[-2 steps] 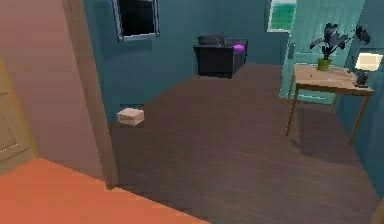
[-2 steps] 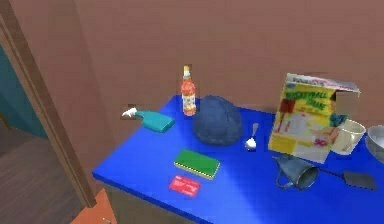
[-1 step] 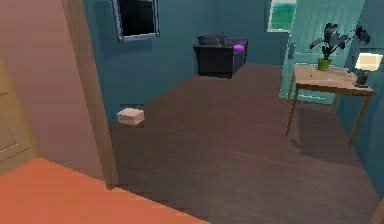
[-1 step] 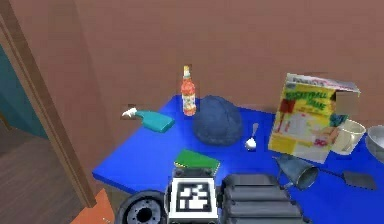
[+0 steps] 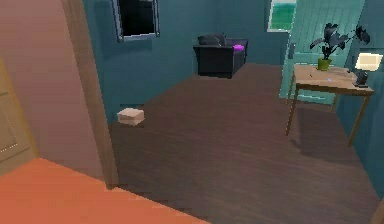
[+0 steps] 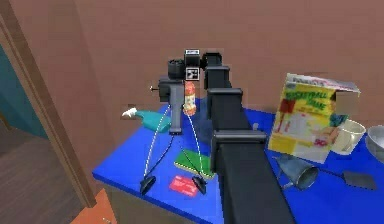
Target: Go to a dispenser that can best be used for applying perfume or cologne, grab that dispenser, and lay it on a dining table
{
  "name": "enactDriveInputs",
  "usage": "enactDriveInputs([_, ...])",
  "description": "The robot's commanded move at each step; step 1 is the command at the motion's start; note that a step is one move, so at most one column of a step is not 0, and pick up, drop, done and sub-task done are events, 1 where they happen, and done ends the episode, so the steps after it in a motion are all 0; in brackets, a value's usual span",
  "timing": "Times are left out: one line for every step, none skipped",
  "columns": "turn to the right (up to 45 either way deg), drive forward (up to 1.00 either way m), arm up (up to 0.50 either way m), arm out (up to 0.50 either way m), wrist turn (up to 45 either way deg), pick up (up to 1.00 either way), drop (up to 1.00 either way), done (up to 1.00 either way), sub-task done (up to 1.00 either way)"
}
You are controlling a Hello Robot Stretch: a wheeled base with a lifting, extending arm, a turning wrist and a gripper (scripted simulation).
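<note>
**A:** Start at the gripper [image 6: 174, 182], low over the blue table [image 6: 125, 165]. What's the jaw state?

**B:** Wide open, and it's holding nothing. A red packet [image 6: 182, 186] lies right at the fingertips.

**A:** And the dispenser [image 6: 188, 101]?

**B:** It's a teal spray bottle with a white nozzle, at eleven o'clock from the fingertips. It's hard by the gripper's dark body, long axis running left to right. Touching or not, I can't say.

**A:** So which way does the reach go?

**B:** Toward eleven, I'd judge, taking it across its lying body. The cereal box [image 6: 315, 115] sits well off at two o'clock.
</note>
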Motion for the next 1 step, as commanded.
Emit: enactDriveInputs([0.0, 0.0, 0.0, 0.0, 45.0, 0.0, 0.0, 0.0, 0.0])
